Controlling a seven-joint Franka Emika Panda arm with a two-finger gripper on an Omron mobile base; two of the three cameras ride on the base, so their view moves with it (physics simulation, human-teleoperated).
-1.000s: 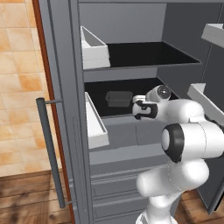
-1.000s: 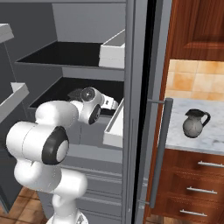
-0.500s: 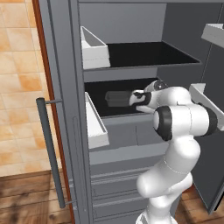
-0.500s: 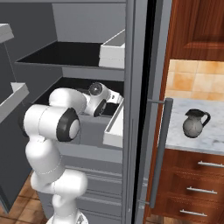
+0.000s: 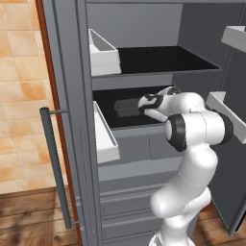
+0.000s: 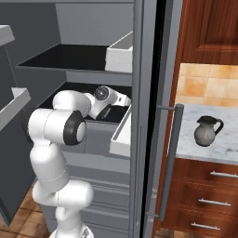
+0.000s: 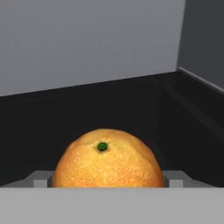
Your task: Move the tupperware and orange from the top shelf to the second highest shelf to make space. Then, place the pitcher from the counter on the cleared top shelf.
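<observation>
The tool (image 7: 108,181), pinching the orange (image 7: 108,159), has pushed deeper over the second highest shelf (image 5: 139,121) beside the tupperware (image 5: 127,107); the top shelf (image 5: 163,60) looks bare, so the pitcher (image 6: 207,131) on the bench (image 6: 214,142) follows.

A rendered home kitchen, seen at an open fridge.

The gripper (image 5: 144,103) reaches into a grey fridge; above it runs a black top shelf (image 5: 166,60) with a white bin (image 5: 103,53), beneath it grey drawers (image 5: 129,202). Off to its right stand a marble counter (image 6: 218,144) bearing a pitcher (image 6: 206,131), wood cabinetry (image 6: 204,195) and tan wall tiles (image 6: 209,86); wood flooring (image 5: 29,216) lies below.
</observation>
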